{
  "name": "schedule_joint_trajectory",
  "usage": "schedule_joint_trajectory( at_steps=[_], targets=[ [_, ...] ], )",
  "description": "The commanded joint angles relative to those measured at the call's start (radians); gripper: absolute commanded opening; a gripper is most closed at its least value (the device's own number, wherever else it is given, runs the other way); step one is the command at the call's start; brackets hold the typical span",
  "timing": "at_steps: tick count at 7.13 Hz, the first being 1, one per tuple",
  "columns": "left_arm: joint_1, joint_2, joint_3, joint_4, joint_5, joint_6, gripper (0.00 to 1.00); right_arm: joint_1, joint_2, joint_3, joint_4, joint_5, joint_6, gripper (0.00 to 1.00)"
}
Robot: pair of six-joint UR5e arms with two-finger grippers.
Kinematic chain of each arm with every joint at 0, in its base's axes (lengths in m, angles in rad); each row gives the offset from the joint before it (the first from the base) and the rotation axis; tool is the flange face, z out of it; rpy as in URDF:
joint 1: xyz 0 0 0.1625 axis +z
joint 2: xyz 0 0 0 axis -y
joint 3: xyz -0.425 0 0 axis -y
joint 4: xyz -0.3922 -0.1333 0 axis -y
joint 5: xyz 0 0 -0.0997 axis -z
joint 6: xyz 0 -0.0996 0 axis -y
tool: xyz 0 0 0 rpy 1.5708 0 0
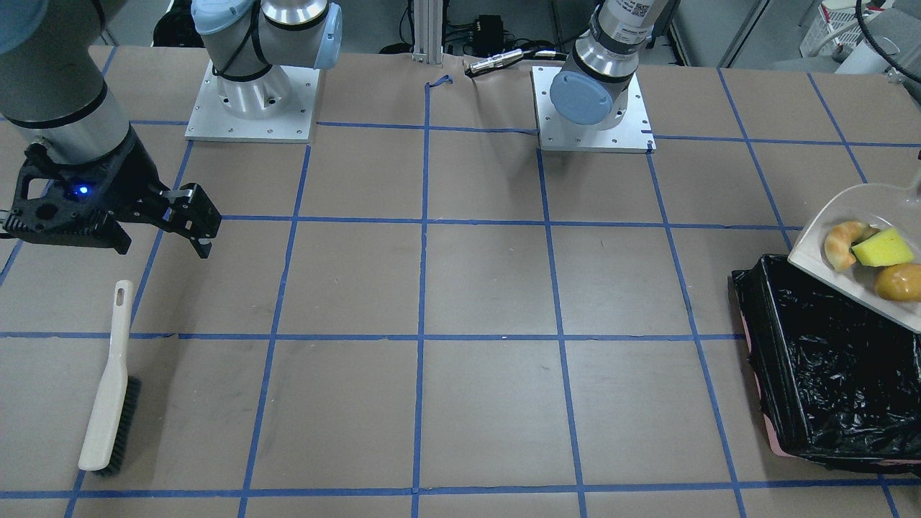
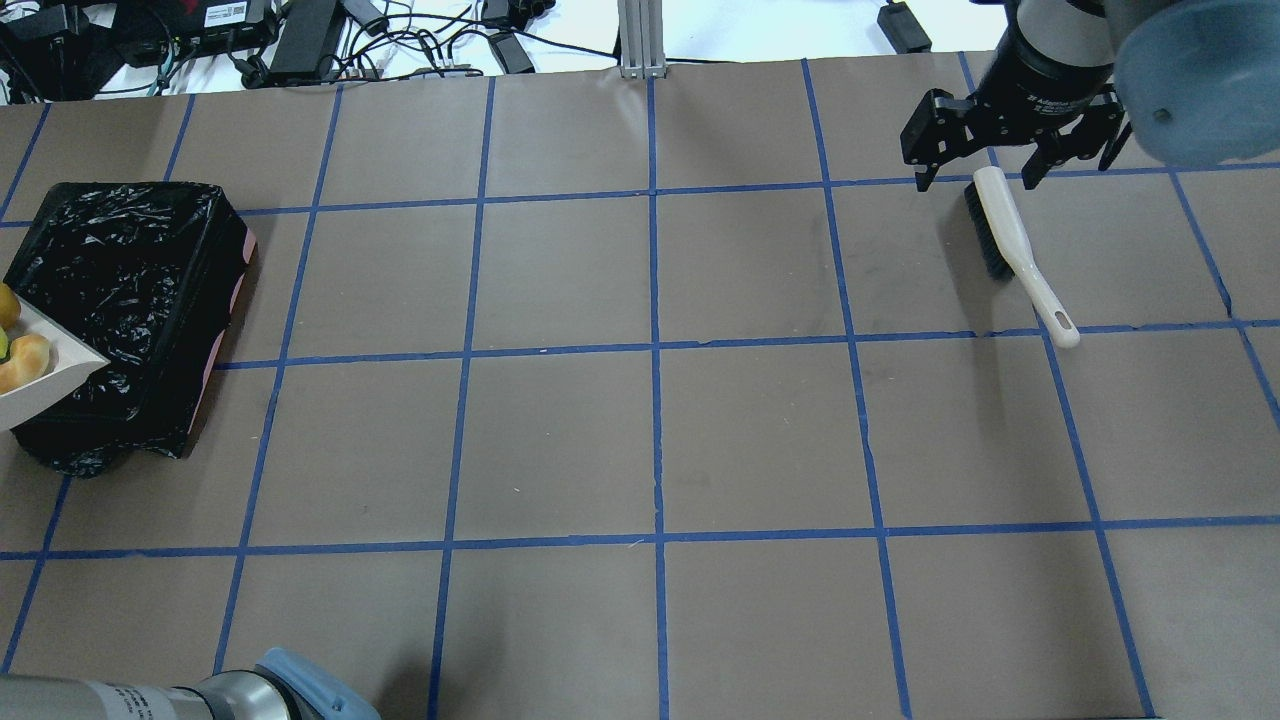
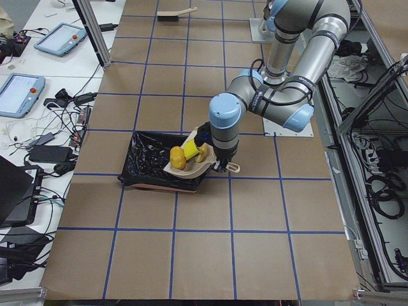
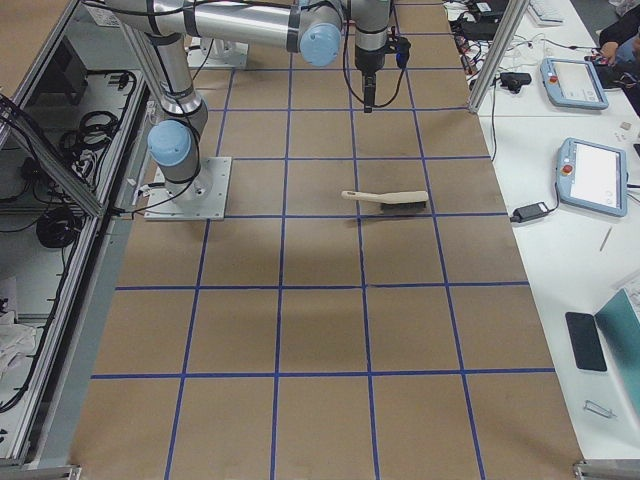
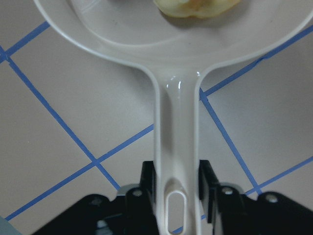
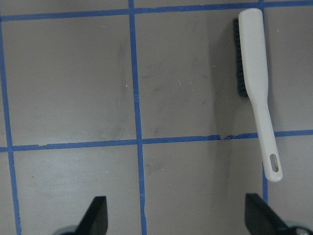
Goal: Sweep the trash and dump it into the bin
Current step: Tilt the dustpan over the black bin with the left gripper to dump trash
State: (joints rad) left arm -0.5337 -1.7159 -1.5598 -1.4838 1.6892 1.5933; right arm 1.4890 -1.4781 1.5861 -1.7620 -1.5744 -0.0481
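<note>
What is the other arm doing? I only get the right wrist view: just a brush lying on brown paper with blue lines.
Observer: The left arm's fingers are shut on a white dustpan by its handle, holding it over a black-lined bin.
Operator: Anything in the dustpan?
Observer: Yes, three items: a golden-brown roll, a pale pastry and a yellow sponge.
Operator: Is the bin near my brush?
Observer: No, it sits at the opposite end of the table.
</note>
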Motion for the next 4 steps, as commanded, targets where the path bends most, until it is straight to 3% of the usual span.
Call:
schedule_joint_trajectory(
  at_steps=[1,4],
  targets=[
    [0.000,-0.004,0.000,-0.025,0.036,-0.001,0.00,0.011,-0.010,0.002,0.009,0.001,-0.002,1.00],
    [-0.031,-0.005,0.001,-0.042,0.098,-0.030,0.01,0.078,-0.075,0.006,0.074,0.036,0.014,1.00]
  ],
)
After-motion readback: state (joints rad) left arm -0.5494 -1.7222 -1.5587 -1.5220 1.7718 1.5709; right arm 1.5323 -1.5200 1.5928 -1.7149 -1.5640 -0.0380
